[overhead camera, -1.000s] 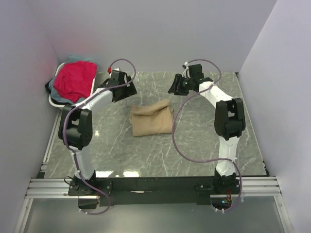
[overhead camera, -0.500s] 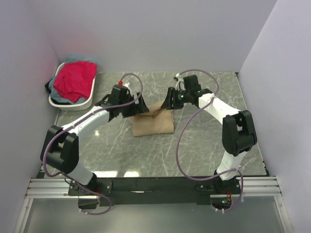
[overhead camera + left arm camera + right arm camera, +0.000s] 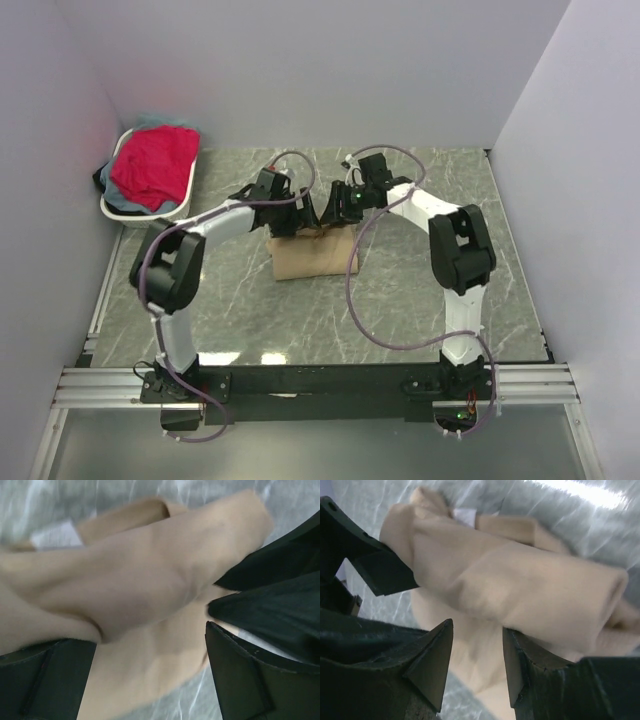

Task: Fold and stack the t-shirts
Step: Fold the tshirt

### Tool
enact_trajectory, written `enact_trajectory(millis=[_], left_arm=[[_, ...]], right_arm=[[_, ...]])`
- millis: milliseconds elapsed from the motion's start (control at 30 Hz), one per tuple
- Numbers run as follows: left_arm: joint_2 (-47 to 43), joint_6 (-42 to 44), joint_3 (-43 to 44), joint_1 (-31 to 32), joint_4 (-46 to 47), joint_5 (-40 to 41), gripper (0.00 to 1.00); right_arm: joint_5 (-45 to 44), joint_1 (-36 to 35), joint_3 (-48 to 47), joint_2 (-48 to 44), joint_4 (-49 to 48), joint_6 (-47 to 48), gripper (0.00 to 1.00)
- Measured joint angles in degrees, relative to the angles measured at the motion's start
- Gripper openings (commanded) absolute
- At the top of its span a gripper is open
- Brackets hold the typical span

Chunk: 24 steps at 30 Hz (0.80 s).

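You've got both arms meeting over the far edge of the folded tan t-shirt (image 3: pixel 315 255), which lies mid-frame on the grey marble tabletop (image 3: pixel 420 290). In the top view the left gripper (image 3: pixel 298 215) and right gripper (image 3: pixel 328 208) sit just beside each other. Their black bodies cover the shirt's far edge there, so you can't read the jaws or any contact from above.

Left wrist view: the left gripper (image 3: pixel 150 640) has its jaws spread wide, with fingers (image 3: pixel 45 680) cut off at the bottom corners. Tan cloth fills the gap, and it's blurred, so you can't tell if the pads touch it. A white label (image 3: pixel 57 535) shows upper left. The black block at the right edge is part of the other gripper.

Right wrist view: the right gripper (image 3: pixel 477 650) has its jaws partly spread, with a clear gap between them. A rolled fold of the shirt lies just past the fingertips (image 3: pixel 435 650), and I can't tell whether they touch it. The label (image 3: pixel 465 516) shows again near the top.

Upper left of the top view: a white basket (image 3: pixel 150 218) holds a red-pink t-shirt (image 3: pixel 155 165). Pale blue (image 3: pixel 150 121) and dark cloth (image 3: pixel 101 178) poke out at its edges, mostly hidden.
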<state>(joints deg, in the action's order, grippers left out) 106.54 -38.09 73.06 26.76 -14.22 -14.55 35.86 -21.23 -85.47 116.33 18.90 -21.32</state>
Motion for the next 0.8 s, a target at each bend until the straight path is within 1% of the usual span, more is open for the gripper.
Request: enact_trajectory(millis=[133, 267, 500, 667, 800], left_arm=[[7.85, 1.01, 8.39, -0.55, -1.64, 0.24, 0.92], [11.80, 1.44, 14.23, -2.08, -2.32, 0.59, 0.93], [12.50, 1.62, 16.48, -8.20, -2.16, 1.36, 0.94], [14.12, 2.60, 19.52, -11.21, -3.06, 2.45, 0.94], [13.90, 2.97, 19.43, -11.41, -2.49, 2.56, 0.95]], right_arm=[[-0.92, 0.68, -7.43, 6.36, 1.27, 0.20, 0.52], [-0.98, 1.99, -15.63, 10.88, 3.02, 0.22, 0.52], [-0.70, 3.85, -24.83, 15.32, 3.96, 0.17, 0.53], [-0.66, 5.11, -25.00, 15.72, 4.52, 0.24, 0.53], [-0.57, 5.53, -19.76, 12.81, 4.02, 0.26, 0.54]])
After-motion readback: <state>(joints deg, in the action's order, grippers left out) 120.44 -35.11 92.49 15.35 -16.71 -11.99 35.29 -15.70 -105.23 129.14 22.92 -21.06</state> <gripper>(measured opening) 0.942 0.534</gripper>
